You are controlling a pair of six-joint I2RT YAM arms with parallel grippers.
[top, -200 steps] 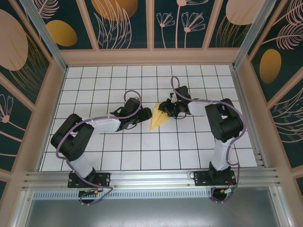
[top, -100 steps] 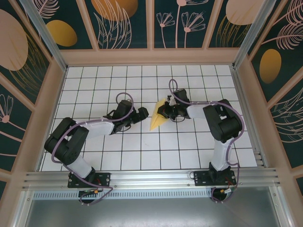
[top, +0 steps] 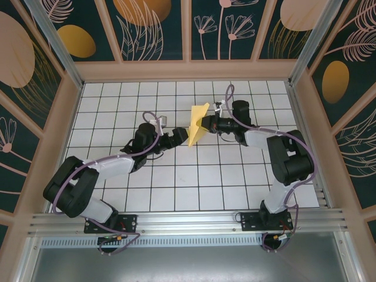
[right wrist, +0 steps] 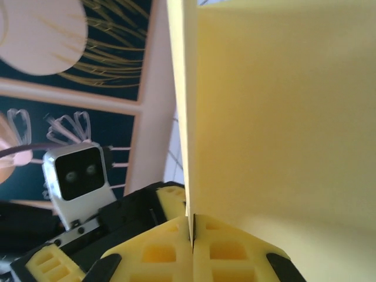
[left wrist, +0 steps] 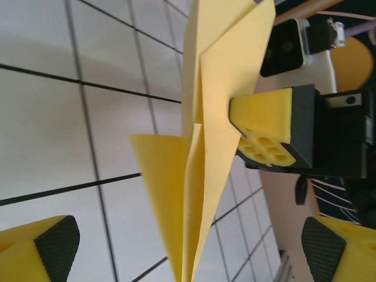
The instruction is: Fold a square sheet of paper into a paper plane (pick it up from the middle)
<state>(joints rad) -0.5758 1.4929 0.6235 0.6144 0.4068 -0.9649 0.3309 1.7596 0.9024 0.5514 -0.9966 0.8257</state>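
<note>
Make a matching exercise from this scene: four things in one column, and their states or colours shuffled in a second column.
Column one:
1. left gripper
2. right gripper
3. paper plane
4. table

Column two:
A. white with a dark grid
B. shut on the plane
C. yellow, folded with creases
D. open, holding nothing

Pairs: 1-D, 2-B, 3-C, 4-A

One paper plane [top: 198,120], two tools [top: 181,136] [top: 207,124]
</note>
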